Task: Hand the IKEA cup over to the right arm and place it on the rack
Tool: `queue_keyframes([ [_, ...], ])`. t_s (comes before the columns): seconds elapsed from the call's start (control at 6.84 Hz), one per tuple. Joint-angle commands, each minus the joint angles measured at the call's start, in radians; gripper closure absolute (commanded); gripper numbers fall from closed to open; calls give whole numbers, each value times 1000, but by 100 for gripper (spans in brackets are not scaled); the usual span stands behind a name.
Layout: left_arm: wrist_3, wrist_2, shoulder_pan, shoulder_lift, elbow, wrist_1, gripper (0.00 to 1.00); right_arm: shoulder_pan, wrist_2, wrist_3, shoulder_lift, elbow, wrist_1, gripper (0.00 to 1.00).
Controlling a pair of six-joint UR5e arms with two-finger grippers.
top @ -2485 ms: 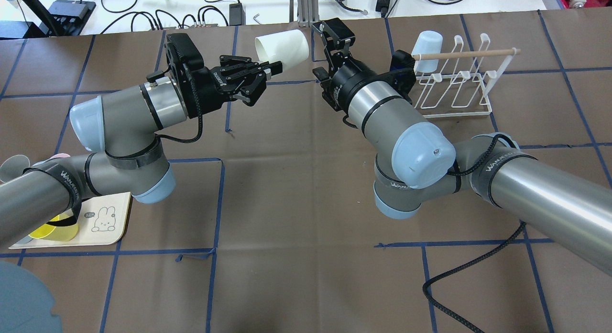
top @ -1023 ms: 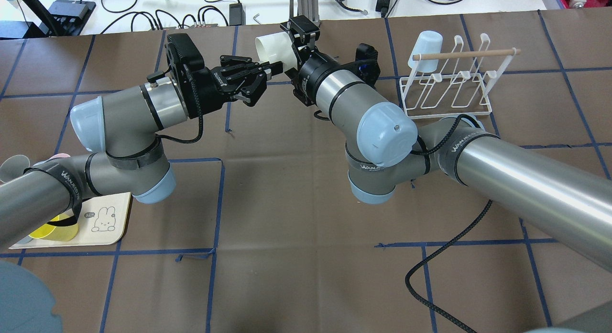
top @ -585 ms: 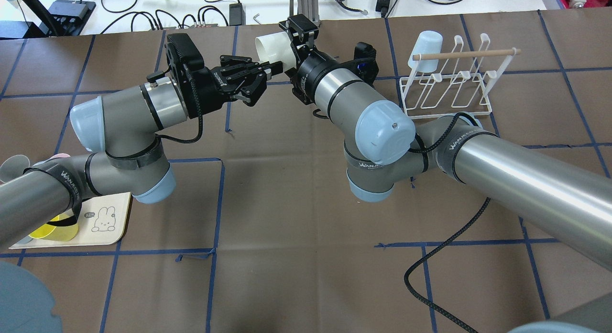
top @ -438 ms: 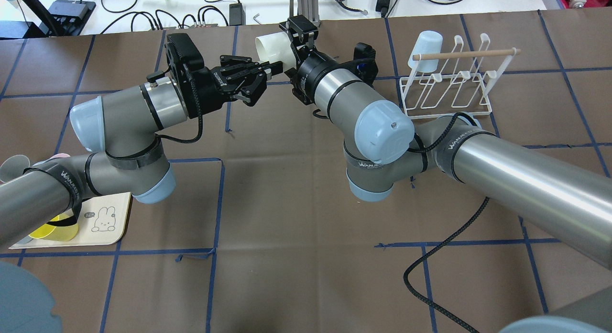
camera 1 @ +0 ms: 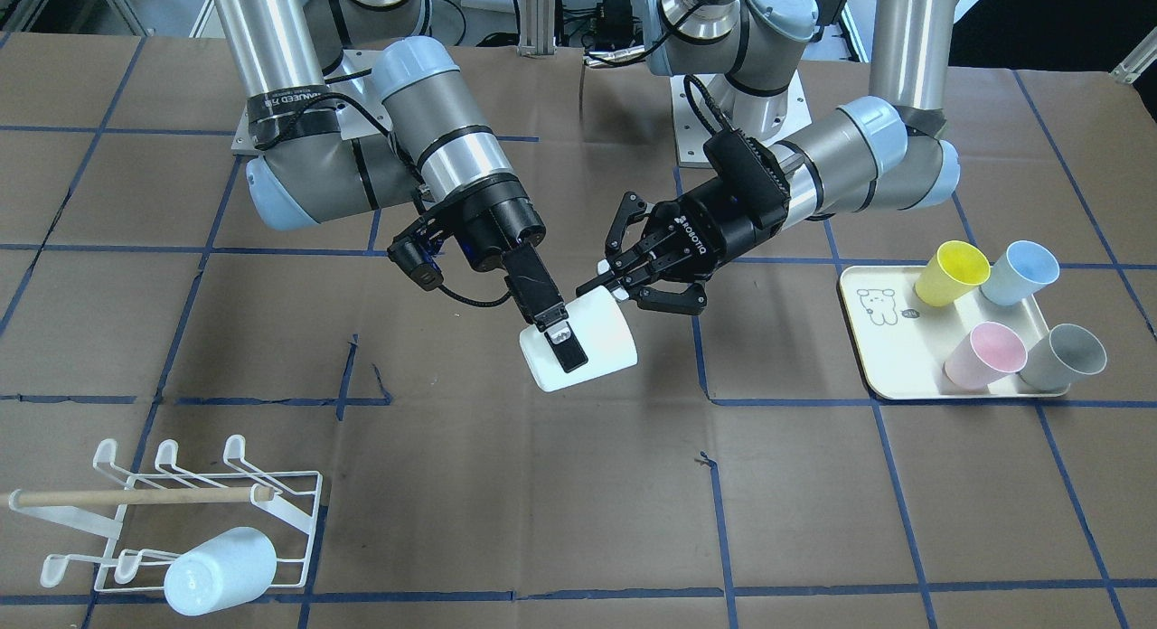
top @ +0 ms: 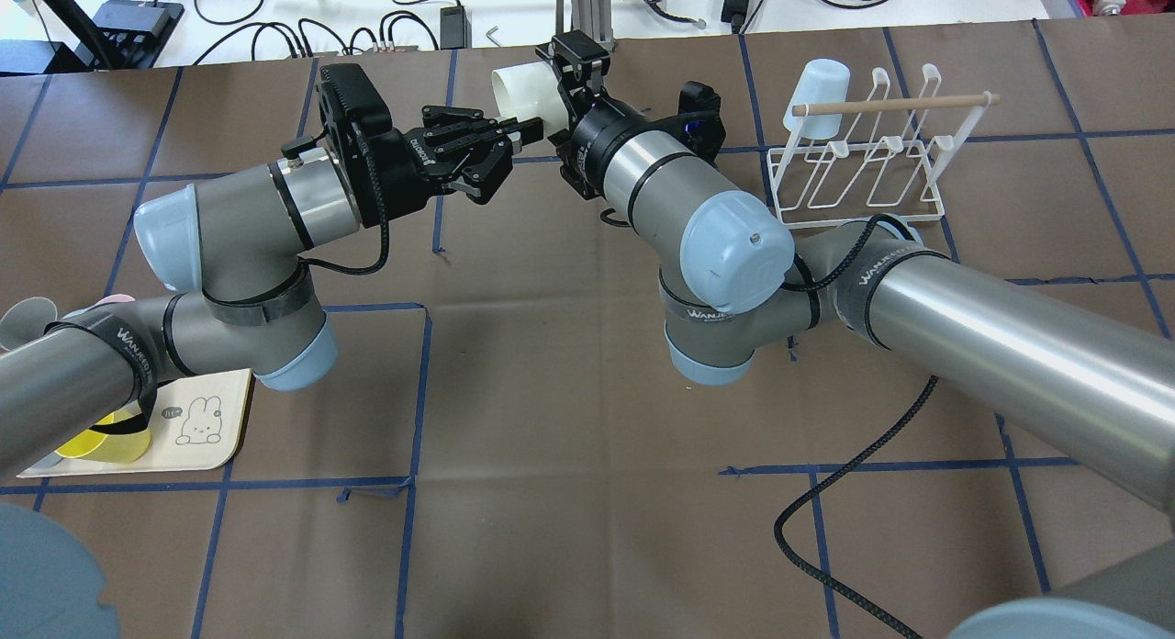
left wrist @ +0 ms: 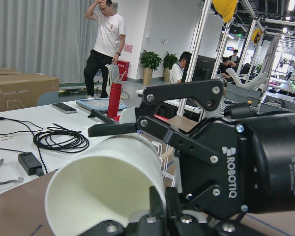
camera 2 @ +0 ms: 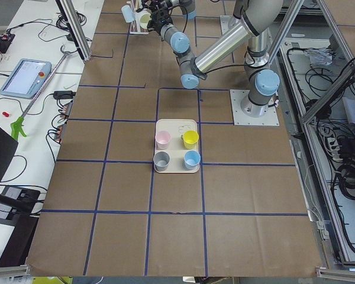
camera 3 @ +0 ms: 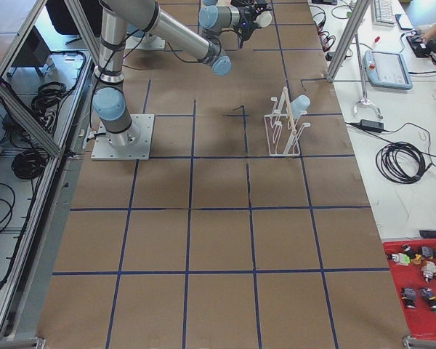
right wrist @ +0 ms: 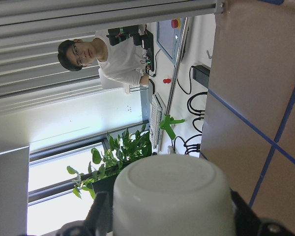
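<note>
The white IKEA cup [camera 1: 597, 335] hangs on its side above the middle of the table, also seen from behind the robot [top: 523, 84]. My left gripper [camera 1: 607, 290] is shut on its rim, with one finger inside the mouth. The right arm [camera 1: 443, 150] reaches in from the other side. Its gripper [camera 1: 565, 344] straddles the cup's base end, and both fingers lie against the cup's sides in the right wrist view [right wrist: 172, 196]. The white wire rack [camera 1: 181, 493] stands apart on the right arm's side, with a light blue cup [camera 1: 221, 570] on one prong.
A cream tray [camera 1: 881, 358] on the left arm's side holds several coloured cups. A black braided cable [top: 854, 474] trails over the table under the right arm. Brown paper with blue tape lines covers the table [camera 1: 542, 502].
The right gripper moved from beside the rack over to the cup's base end and has barely shifted since then. The left arm and the cup stayed still.
</note>
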Motion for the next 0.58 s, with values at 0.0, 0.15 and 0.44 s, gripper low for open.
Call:
queue_keyframes([
  [0.0, -25, 2, 0, 2, 4, 0, 75, 0, 0, 0, -2, 0, 0, 37],
  [0.15, -28, 3, 0, 2, 5, 0, 57, 0, 0, -2, -2, 0, 0, 46],
  [0.44, -79, 0, 0, 0, 8, 0, 28, 0, 3, -6, -7, 1, 0, 65],
])
